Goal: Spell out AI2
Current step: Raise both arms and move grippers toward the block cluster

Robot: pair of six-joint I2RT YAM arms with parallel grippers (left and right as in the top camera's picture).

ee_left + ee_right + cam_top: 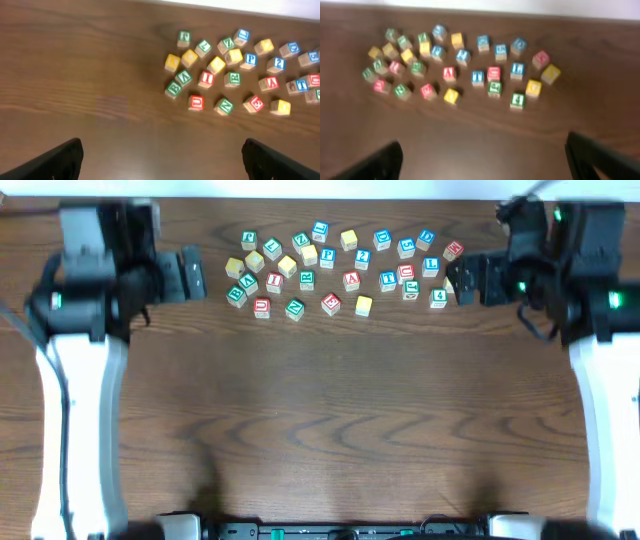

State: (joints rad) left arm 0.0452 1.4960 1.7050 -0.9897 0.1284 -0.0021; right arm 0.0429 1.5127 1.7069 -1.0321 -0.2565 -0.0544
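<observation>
- Okay, blocks: one loose scatter on the wood surface, red, blue, green and yellow faces, all apart or barely touching, none stacked.
- Red A block: near the scatter's middle. The letter reads clearly in the right wrist view and shows the same way up in the left wrist view.
- Blue block: just up and right of the red A block. Its mark looks like a 2, but it is too small to be sure.
- Second blue block: well right of the red A block, near the scatter's right end. It shows a single stroke, maybe an I; cannot tell.
- Yellow block: just below and right of the red A block, on the scatter's near edge.
- Green block: left of the red A block, one block-gap away.
- Left claw: wide, nothing between the fingers, which show only at the bottom corners of its view. It sits well left of the red A block, past the scatter's left end, touching no block.
- Right claw: wide too, empty. It sits well right of the red A block, just beside the rightmost blocks in the overhead view.
- Other letters: some readable, some too blurred to read.
</observation>
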